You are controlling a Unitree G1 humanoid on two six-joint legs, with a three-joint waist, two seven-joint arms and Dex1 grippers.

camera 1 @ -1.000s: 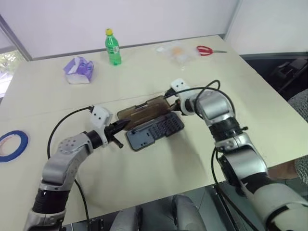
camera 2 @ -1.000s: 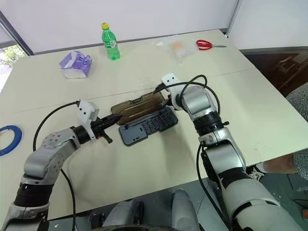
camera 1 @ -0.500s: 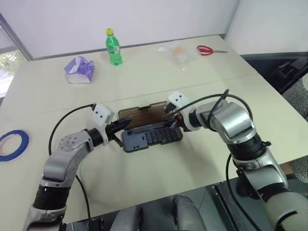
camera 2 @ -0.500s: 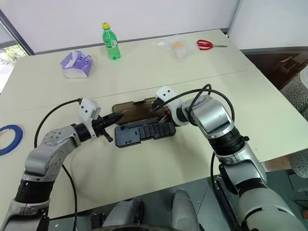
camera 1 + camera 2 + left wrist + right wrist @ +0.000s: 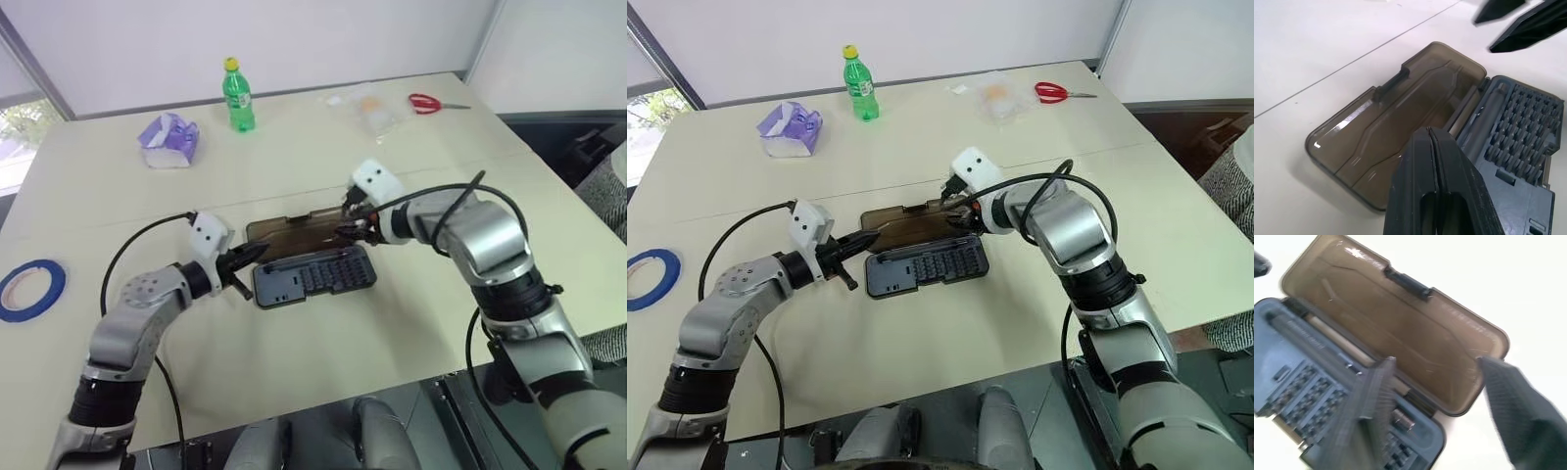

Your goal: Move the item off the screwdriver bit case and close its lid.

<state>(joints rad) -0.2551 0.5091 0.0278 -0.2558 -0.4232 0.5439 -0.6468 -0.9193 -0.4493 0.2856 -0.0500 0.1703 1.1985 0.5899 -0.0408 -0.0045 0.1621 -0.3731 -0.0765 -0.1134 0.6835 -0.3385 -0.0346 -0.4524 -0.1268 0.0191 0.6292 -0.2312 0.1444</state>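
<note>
The screwdriver bit case (image 5: 315, 277) lies open in the middle of the table, its dark grey tray of bits facing up. The smoky-brown lid (image 5: 299, 233) lies flat on the table behind the tray, with its black latch on the far edge. My left gripper (image 5: 259, 252) is shut and empty, its tip at the case's left end, over the seam between lid and tray (image 5: 1429, 131). My right gripper (image 5: 955, 211) hovers open just above the lid's right end, and both fingers (image 5: 1374, 396) are clear of it. The item is out of view.
At the back of the table stand a green bottle (image 5: 235, 96) and a purple tissue pack (image 5: 168, 142). A clear plastic bag (image 5: 372, 108) and red scissors (image 5: 431, 102) lie at the back right. A blue tape roll (image 5: 29, 291) sits near the left edge.
The case has swung from slanted to square with the table edge. My right gripper has opened and lifted off the case's right end. The left gripper has stayed put.
</note>
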